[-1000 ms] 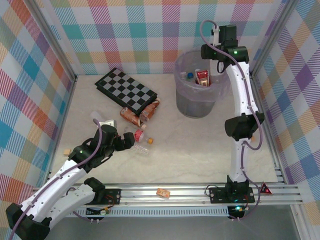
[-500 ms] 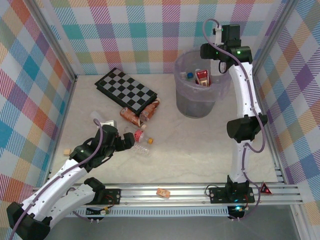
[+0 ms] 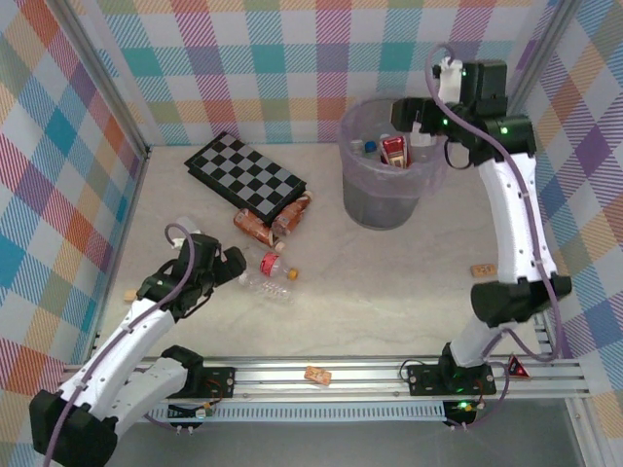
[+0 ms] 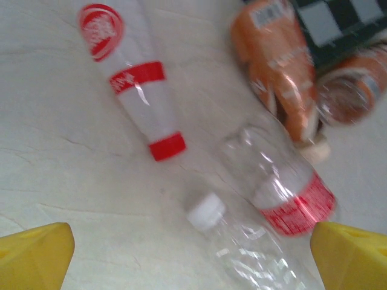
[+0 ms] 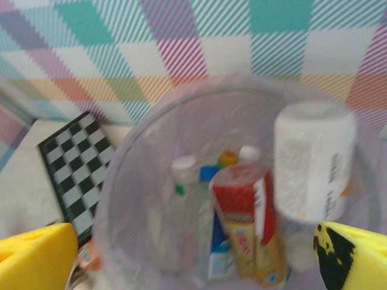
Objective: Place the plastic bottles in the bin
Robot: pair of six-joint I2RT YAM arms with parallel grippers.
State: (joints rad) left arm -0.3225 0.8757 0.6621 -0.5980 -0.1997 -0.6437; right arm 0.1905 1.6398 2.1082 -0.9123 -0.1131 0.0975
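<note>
right gripper (image 3: 417, 119) hangs over the bin (image 3: 365, 209), jaws wide apart; left gripper (image 3: 234, 265), jaws also apart, is near the lying bottles (image 3: 265, 284).

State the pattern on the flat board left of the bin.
The board has black-and-white checks; top view shows it best.

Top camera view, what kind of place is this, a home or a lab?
Probably a robot test cell: plaid walls on a metal frame, arms bolted to an aluminium rail, bottles and a bin staged on the table.
</note>
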